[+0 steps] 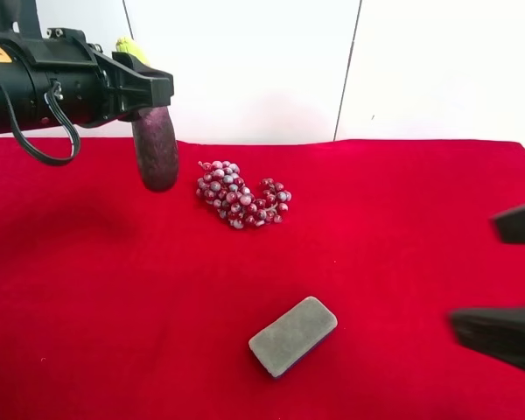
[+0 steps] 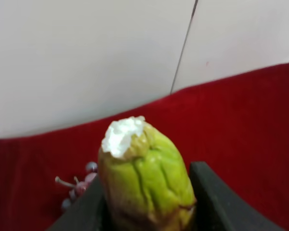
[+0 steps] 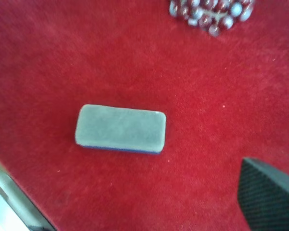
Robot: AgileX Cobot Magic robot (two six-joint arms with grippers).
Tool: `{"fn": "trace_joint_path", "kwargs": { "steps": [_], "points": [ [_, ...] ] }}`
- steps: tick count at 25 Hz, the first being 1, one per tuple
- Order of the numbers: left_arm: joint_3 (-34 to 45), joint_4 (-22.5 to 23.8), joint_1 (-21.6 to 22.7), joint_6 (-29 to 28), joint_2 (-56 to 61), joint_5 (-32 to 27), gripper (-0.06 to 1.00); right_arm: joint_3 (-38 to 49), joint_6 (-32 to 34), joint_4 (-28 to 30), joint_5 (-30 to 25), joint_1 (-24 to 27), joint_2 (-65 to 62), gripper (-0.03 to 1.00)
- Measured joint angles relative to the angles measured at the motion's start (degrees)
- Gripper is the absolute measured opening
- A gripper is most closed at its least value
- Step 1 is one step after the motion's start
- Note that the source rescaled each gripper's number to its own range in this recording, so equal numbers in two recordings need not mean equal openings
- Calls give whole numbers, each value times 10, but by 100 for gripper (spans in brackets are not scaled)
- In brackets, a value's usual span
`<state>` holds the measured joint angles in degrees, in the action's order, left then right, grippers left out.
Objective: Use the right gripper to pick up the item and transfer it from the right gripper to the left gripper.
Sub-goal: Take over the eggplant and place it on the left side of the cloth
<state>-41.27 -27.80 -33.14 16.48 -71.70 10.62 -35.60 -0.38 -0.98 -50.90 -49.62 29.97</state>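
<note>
The item, a dark-purple eggplant (image 1: 156, 149), hangs upright above the back left of the red cloth, its yellow-green stem end (image 2: 147, 178) pointing up. My left gripper (image 1: 149, 94), on the black arm with the looping cable, is shut on its upper part. In the left wrist view a black finger (image 2: 216, 202) stands on each side of the stem. My right gripper (image 1: 507, 280) is at the exterior high view's right edge, far from the eggplant. It is open with nothing between its fingers. One of its fingers (image 3: 269, 192) shows in the right wrist view.
A bunch of red-purple grapes (image 1: 243, 194) lies mid-table, just right of the hanging eggplant. A flat grey block (image 1: 292, 335) lies nearer the front, and it sits under the right wrist camera (image 3: 120, 129). A white wall stands behind the red cloth (image 1: 402, 201).
</note>
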Motion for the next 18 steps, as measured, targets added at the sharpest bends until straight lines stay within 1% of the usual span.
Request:
{"fn": "trace_joint_path", "kwargs": {
  "steps": [2,4,6,8,10,13,18],
  "points": [
    [0,0,9,0,0,-22,0,0,0,-4,-44,0,-76,100],
    [0,0,25,1,0,-59,0,2,4,-4,-88,0,-142,100],
    [0,0,47,1,0,-99,0,2,4,-8,-114,0,-205,100],
    [0,0,70,1,0,-140,0,2,4,-16,-123,0,-266,100],
    [0,1,93,1,0,-176,0,2,4,-23,-132,0,-298,100],
    [0,15,120,1,0,-223,0,9,7,-33,-152,-5,-302,100],
    [0,28,152,1,0,-287,0,51,4,-38,-165,-5,-302,100]
  ]
}}
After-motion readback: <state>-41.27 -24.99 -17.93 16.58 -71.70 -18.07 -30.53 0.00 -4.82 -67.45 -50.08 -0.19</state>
